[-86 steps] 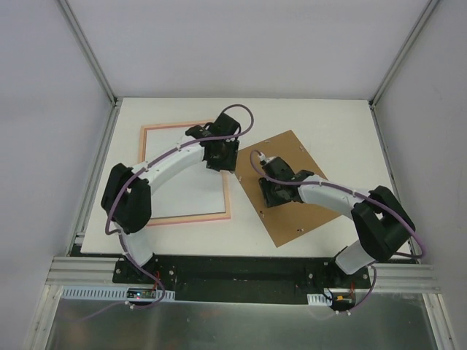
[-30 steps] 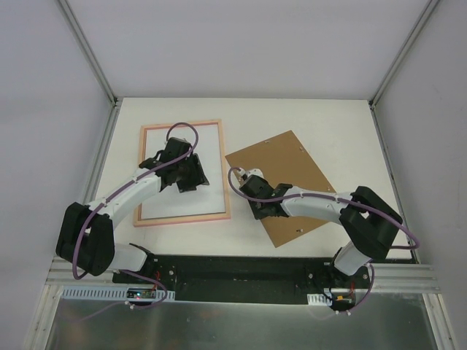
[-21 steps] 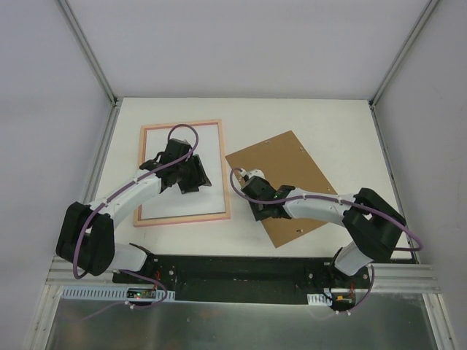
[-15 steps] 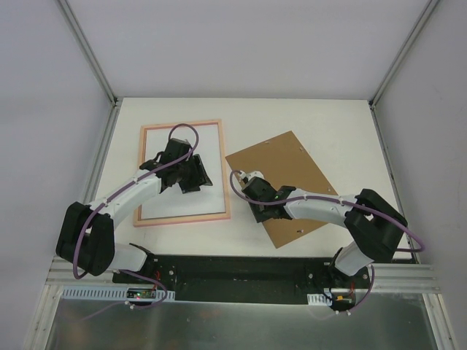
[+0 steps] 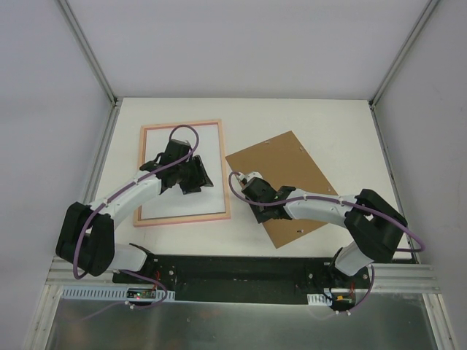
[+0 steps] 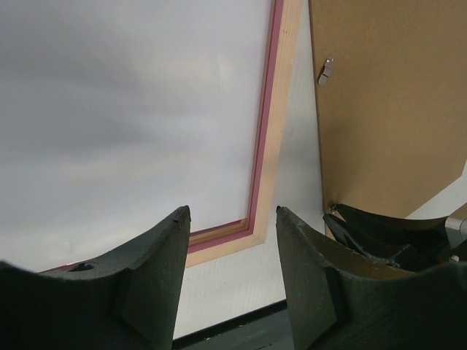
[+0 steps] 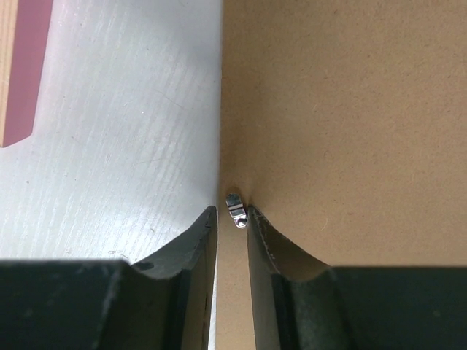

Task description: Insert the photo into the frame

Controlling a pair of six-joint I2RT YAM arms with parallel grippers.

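Observation:
The photo (image 5: 162, 149) lies white back up inside the frame (image 5: 182, 219) at the left of the table. In the left wrist view the white sheet (image 6: 131, 109) fills the pink and peach frame edge (image 6: 273, 146). My left gripper (image 5: 195, 175) hovers over the photo's right half, open and empty (image 6: 233, 213). My right gripper (image 5: 249, 195) sits at the left edge of the brown backing board (image 5: 292, 164). Its jaws (image 7: 232, 211) are nearly together astride that edge, with a small metal clip (image 7: 235, 204) at the tips.
The backing board (image 7: 343, 109) lies tilted right of the frame, and its clip (image 6: 326, 69) shows in the left wrist view. A frame corner (image 7: 25, 65) shows at the right wrist view's upper left. Metal posts (image 5: 87, 51) flank the table.
Since 2.9 s ago my left gripper drew back from the frame's right side to over the photo. The board stayed where it was, and my right gripper moved to its left edge. The last second shows almost nothing.

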